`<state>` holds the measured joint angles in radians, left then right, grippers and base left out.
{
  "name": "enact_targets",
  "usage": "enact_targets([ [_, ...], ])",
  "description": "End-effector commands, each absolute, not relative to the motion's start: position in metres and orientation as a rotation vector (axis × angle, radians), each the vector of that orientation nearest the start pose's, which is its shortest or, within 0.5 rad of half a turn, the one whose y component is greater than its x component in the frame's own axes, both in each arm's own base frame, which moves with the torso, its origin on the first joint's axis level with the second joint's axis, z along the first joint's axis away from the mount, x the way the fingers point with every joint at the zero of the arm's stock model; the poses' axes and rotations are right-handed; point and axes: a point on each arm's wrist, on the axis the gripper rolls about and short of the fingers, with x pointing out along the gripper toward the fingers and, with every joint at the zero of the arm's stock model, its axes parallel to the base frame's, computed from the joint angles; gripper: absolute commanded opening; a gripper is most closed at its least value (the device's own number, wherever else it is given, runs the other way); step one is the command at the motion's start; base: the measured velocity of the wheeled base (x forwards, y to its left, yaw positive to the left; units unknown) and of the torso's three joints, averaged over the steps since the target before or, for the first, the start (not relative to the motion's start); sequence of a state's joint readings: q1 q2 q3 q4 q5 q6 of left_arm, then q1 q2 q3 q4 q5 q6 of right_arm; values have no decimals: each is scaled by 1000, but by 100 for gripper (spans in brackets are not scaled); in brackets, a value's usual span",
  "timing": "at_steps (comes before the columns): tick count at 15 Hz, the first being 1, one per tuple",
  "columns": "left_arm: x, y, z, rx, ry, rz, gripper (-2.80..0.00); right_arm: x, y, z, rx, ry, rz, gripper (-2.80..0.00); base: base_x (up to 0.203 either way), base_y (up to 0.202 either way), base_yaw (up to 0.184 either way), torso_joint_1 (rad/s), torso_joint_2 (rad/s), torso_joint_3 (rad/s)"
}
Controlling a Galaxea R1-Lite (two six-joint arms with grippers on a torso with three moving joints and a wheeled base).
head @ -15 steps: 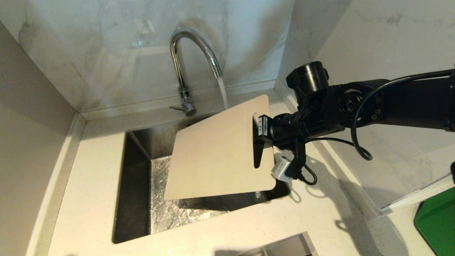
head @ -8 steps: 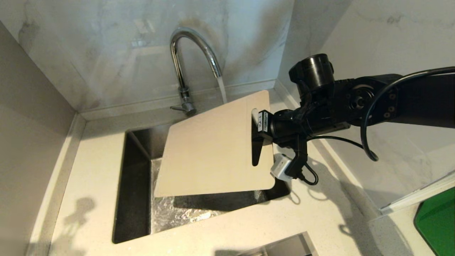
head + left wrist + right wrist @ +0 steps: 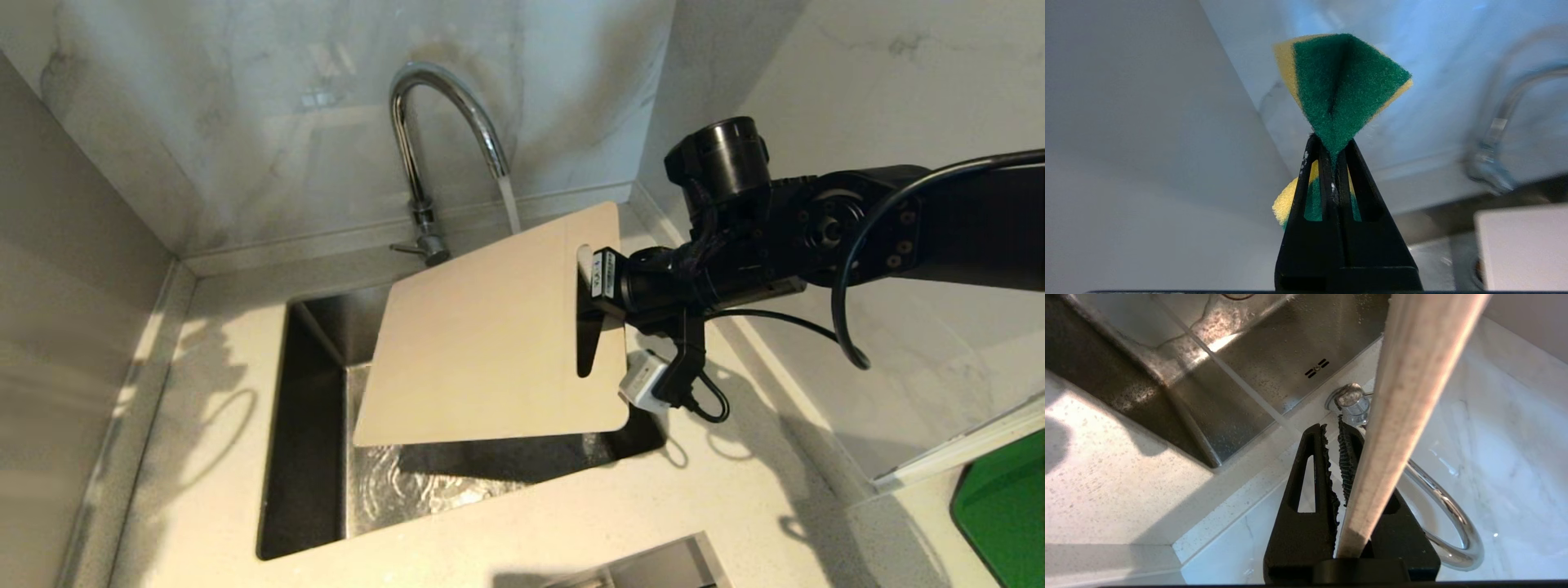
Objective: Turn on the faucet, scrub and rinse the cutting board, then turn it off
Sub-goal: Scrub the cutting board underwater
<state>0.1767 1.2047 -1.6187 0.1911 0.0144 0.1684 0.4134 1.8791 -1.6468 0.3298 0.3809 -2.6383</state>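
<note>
Right gripper [image 3: 589,302] clamped (arm outstretched); left gripper [image 3: 1331,163] pinched.

A small white label [image 3: 603,275] with dark print stood on the right gripper [image 3: 589,314] at the cutting board's [image 3: 490,335] slot; characters too small to read. No other text seen.

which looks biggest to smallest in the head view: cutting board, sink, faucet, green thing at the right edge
1. sink, though the board covers part of it
2. cutting board, raised nearer the camera, so it may look larger than it is
3. faucet
4. green object, cut off by the frame edge, so its rank is unsure
</note>
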Motion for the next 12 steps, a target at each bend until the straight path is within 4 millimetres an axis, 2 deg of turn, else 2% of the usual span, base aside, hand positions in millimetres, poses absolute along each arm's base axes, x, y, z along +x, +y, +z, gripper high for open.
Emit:
enact_targets([
  [1, 170, 30, 429, 137, -37, 180, -280, 327, 159, 265, -2389, -840, 1002, -280, 0, 0, 0, 0, 0, 0],
  [5, 193, 7, 408, -156, 134, 8, -280, 323, 163, 264, -2384, -858, 1015, -280, 0, 0, 0, 0, 0, 0],
  [9, 201, -19, 393, -452, 296, -180, -280, 319, 164, 261, -2379, -859, 1034, -280, 0, 0, 0, 0, 0, 0],
  [12, 212, -38, 384, -630, 415, -303, -280, 310, 173, 262, -2373, -905, 1044, -280, 0, 0, 0, 0, 0, 0],
])
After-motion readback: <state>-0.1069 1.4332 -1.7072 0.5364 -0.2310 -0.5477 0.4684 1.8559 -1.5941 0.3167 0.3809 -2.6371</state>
